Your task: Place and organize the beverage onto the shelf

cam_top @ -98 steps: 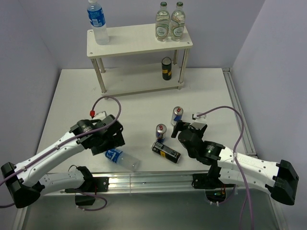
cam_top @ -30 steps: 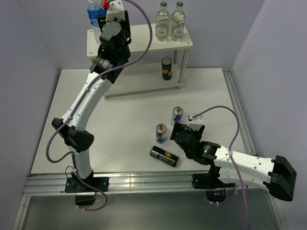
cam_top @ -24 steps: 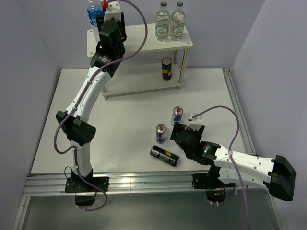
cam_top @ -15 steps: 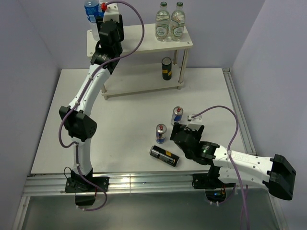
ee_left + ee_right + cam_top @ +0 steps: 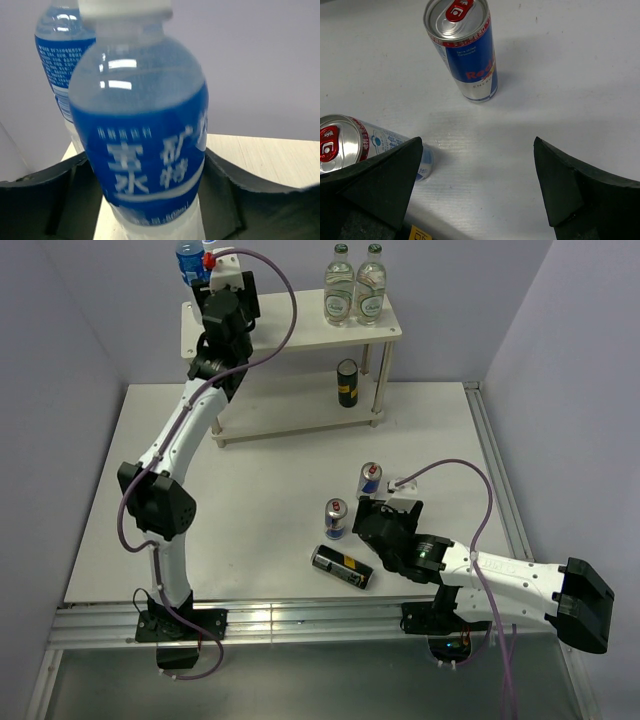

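On the left end of the shelf (image 5: pixel 300 325) top board (image 5: pixel 265 160) stands a blue-labelled water bottle (image 5: pixel 145 150), between the fingers of my left gripper (image 5: pixel 150 200) (image 5: pixel 213 285). The black fingers (image 5: pixel 235 195) flank it closely; whether they press it does not show. A second water bottle (image 5: pixel 57 65) (image 5: pixel 188 260) stands just behind. My right gripper (image 5: pixel 477 185) (image 5: pixel 372 515) hangs open low over the table, holding nothing. Ahead of it stands one blue-and-silver can (image 5: pixel 467 50) (image 5: pixel 370 480); another (image 5: pixel 350 145) (image 5: pixel 336 518) stands by its left finger. A dark can (image 5: pixel 343 566) lies on its side nearby.
Two green-capped bottles (image 5: pixel 355 285) stand on the right end of the top board. An upright dark can with a yellow band (image 5: pixel 347 382) is on the lower board. Grey walls close in at the back and sides. A metal rail (image 5: pixel 300 620) runs along the near edge.
The left arm lifted the water bottle off the table to the shelf top and has eased it back beside the first bottle. The right gripper stayed almost still near the cans.
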Controlling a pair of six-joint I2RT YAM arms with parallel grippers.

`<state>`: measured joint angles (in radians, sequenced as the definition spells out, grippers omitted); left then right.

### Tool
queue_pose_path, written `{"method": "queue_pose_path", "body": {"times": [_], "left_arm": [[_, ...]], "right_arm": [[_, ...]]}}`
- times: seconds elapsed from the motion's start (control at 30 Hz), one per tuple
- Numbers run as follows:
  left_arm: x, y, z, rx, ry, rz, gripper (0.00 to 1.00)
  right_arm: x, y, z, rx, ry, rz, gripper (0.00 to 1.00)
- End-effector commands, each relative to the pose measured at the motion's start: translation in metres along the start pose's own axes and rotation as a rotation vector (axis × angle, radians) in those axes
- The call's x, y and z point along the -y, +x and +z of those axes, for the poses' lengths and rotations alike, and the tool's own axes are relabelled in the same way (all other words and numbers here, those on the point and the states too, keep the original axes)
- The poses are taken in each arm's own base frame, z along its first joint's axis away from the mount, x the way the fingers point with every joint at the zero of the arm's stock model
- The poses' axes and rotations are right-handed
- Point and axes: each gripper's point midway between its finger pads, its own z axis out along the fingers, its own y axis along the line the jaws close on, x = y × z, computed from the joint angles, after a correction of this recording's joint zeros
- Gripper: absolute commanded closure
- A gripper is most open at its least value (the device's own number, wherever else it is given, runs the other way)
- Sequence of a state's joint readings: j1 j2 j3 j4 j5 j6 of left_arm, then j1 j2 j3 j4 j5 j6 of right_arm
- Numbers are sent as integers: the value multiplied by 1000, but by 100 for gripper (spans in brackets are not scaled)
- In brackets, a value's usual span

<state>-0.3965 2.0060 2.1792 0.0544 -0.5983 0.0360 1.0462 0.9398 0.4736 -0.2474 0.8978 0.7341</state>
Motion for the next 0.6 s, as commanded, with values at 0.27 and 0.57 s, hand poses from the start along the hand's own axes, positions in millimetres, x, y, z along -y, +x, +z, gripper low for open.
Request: {"method": "queue_pose_path", "body": {"times": [0.27,0.57], "left_arm": [[-8,-75,-23,135,30,-111,1],[0,-105,-108,85,-9,-85,1]], "right_arm": [[-7,-21,-2,55,12,39,2],[-8,-21,-2,52,16,31,2]]}}
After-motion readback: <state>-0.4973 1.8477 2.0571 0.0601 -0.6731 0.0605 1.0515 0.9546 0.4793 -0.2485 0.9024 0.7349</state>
